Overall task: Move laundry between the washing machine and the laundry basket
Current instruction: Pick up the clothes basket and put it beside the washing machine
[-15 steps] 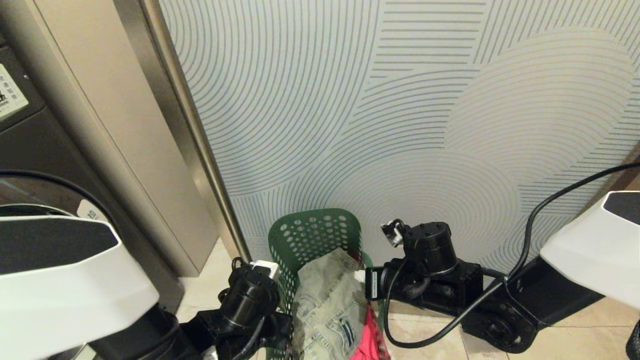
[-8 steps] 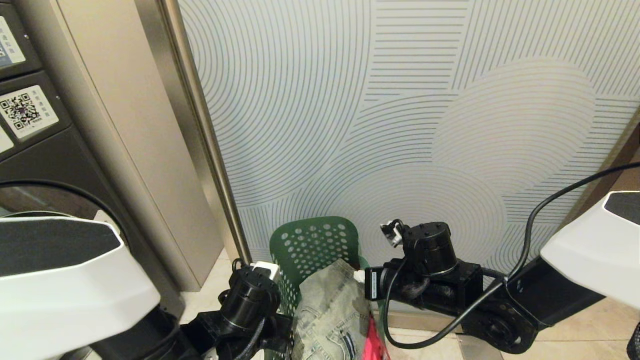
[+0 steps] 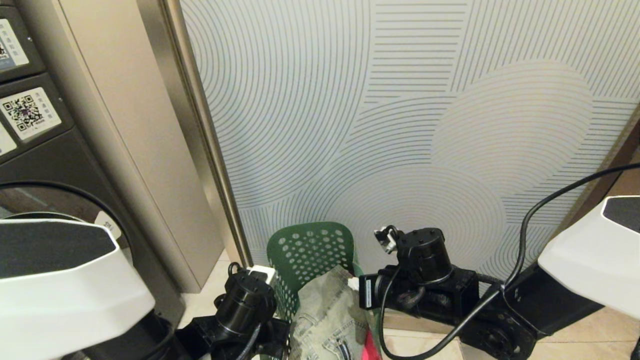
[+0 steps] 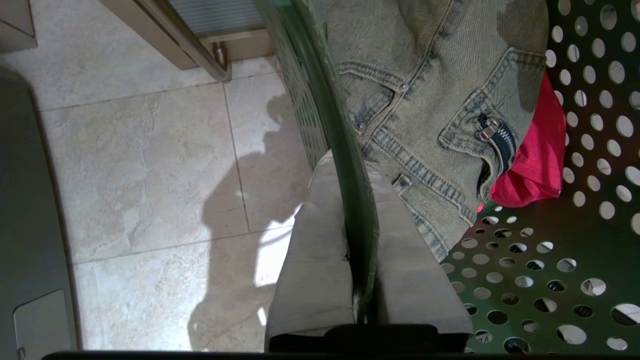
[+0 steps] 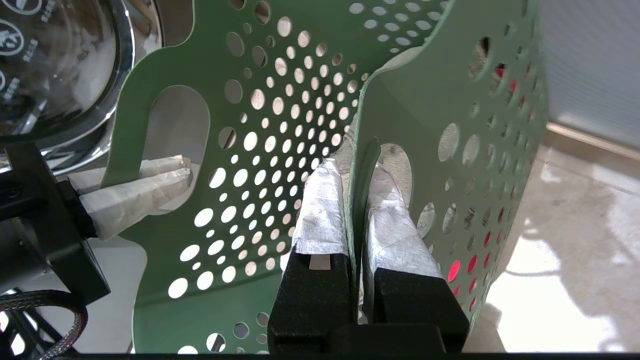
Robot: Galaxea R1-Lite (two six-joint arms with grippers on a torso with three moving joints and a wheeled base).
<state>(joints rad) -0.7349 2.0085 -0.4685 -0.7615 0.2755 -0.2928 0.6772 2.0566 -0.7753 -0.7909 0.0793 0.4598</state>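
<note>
Two-arm carry of the laundry basket point(image 3: 307, 250). Left tool point(image 4: 361, 235) and right tool point(image 5: 357, 200) each pinch its rim at opposite sides; basket between arms, holding jeans point(image 4: 420, 100). Washing machine point(image 3: 45, 165) stands left. Next, probably: bring basket level to its door.

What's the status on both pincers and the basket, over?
Left pincer shut on laundry basket rim. Right pincer shut on opposite rim. Jeans and red garment inside.

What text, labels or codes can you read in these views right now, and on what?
QR code sticker on the dark machine panel: its small print is too small to read.
Sticker above it: too small to read.
White marks on the washing machine's glass door: blurred, unreadable.
Laundry basket, jeans: no text.
</note>
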